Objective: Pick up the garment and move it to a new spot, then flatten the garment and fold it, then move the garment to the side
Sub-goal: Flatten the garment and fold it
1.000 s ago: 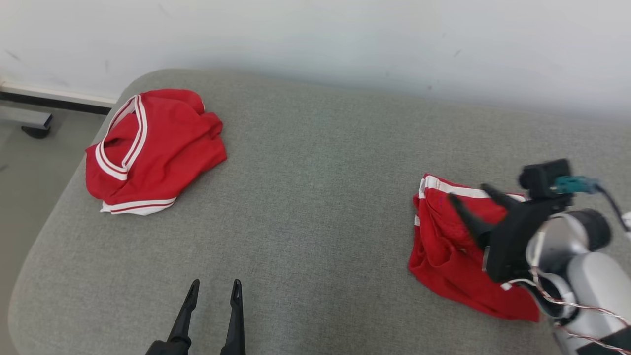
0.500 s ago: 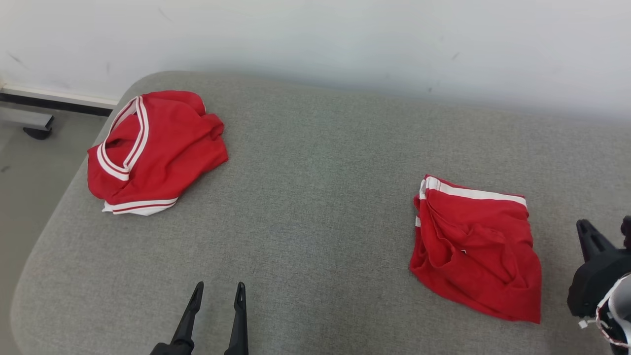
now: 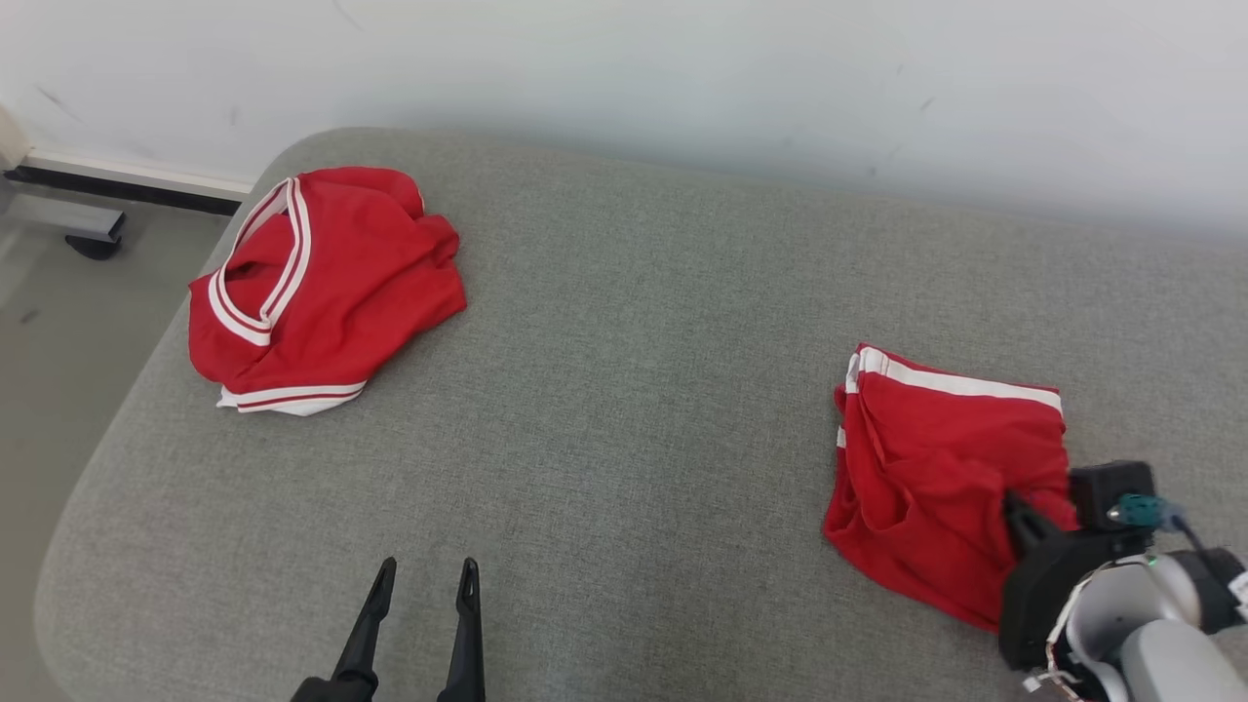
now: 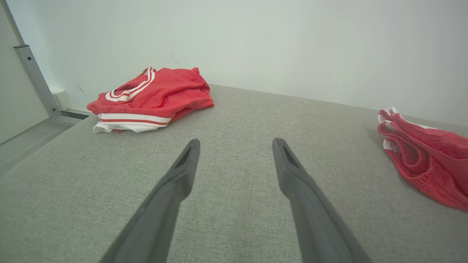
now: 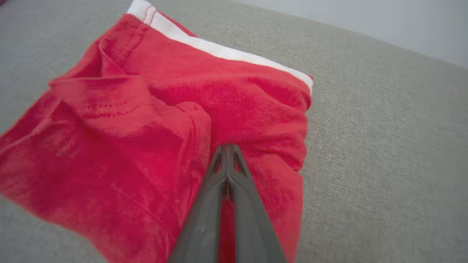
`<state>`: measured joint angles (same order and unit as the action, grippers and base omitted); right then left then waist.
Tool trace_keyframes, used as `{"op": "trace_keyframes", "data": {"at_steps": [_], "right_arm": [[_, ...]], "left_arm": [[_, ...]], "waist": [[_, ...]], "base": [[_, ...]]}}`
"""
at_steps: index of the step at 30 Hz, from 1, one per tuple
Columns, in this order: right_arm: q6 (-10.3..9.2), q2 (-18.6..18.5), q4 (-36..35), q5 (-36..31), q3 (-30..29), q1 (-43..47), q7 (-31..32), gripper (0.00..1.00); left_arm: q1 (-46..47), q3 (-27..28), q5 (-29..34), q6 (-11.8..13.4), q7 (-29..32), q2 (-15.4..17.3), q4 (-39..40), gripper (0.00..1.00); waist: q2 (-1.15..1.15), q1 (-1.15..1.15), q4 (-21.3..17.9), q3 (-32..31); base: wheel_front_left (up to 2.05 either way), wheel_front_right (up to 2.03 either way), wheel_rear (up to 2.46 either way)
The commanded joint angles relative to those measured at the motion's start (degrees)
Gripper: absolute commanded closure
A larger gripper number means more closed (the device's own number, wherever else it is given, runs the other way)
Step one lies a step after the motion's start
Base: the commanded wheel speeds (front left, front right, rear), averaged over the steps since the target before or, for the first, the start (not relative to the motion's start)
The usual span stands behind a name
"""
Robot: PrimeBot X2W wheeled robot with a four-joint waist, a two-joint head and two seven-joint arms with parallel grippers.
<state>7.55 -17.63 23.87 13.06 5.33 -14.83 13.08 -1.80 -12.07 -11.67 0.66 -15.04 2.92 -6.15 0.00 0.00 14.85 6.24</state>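
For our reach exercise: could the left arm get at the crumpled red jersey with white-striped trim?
Probably yes: the open, empty left gripper faces bare grey fabric cushion, with nothing between it and the crumpled red jersey. Full stretch unclear.

Bright even light, soft shadows, wide-angle stretch

Plain whitish wall [image 3: 624, 68] is running across the top, evenly lit, lightly scuffed. Grey woven worktop [image 3: 624, 390] is rounding off at upper left. Grey floor [image 3: 68, 322] is showing far left, with skirting [image 3: 127, 174] and a metal foot [image 3: 78, 226].
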Motion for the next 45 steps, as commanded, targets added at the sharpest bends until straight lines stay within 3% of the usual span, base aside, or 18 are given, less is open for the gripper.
{"op": "trace_keyframes", "data": {"at_steps": [1,15,22,25,26,27,28,45], "right_arm": [[-0.13,0.22,-0.21,0.53,0.91,0.07,0.41,1.00],[-0.13,0.80,-6.74,6.63,18.79,1.50,3.91,1.00],[-0.13,2.80,-7.47,8.32,23.75,0.42,1.95,1.00],[-0.13,3.22,-9.22,8.73,23.25,1.17,-0.20,1.00],[-0.13,3.45,-9.86,8.78,22.63,1.85,-1.09,0.84],[-0.13,3.83,-10.65,8.88,21.77,2.68,-2.20,0.50],[-0.13,4.24,-11.69,8.83,20.81,3.54,-3.35,0.00],[-0.13,13.43,-25.00,1.31,-3.31,22.59,-23.57,0.00]], "left_arm": [[0.13,0.14,0.42,0.12,-0.20,-0.05,-0.13,0.00],[-0.13,0.43,0.56,0.14,-0.20,-0.05,-0.42,0.00],[-0.42,0.77,0.60,0.01,-0.21,-0.05,-0.62,0.00],[-0.99,1.22,0.73,0.10,-0.21,-0.05,-0.48,0.00],[-1.19,1.41,0.66,0.13,-0.21,-0.05,-0.38,0.00],[-1.43,1.76,0.57,0.22,-0.21,-0.05,-0.25,0.00],[-1.74,2.10,0.56,0.30,-0.20,-0.05,-0.08,0.00],[-4.51,7.08,0.21,0.06,-0.20,-0.06,3.02,0.00]], "waist": [[0.00,0.00,-0.12,-0.11],[0.00,0.00,-2.24,-1.39],[0.00,0.00,-2.72,-2.28],[0.00,0.00,-3.06,-3.09],[0.00,0.00,-3.19,-3.38],[0.00,0.00,-3.40,-3.79],[0.00,0.00,-3.66,-4.10],[0.00,0.00,-10.51,-7.77]], "base": [[0.00,0.00,0.00],[0.00,0.00,0.00],[0.00,0.00,0.00],[0.00,0.00,0.00],[0.00,0.00,0.00],[0.00,0.00,0.00],[0.00,0.00,0.00],[0.00,0.00,0.00]]}}
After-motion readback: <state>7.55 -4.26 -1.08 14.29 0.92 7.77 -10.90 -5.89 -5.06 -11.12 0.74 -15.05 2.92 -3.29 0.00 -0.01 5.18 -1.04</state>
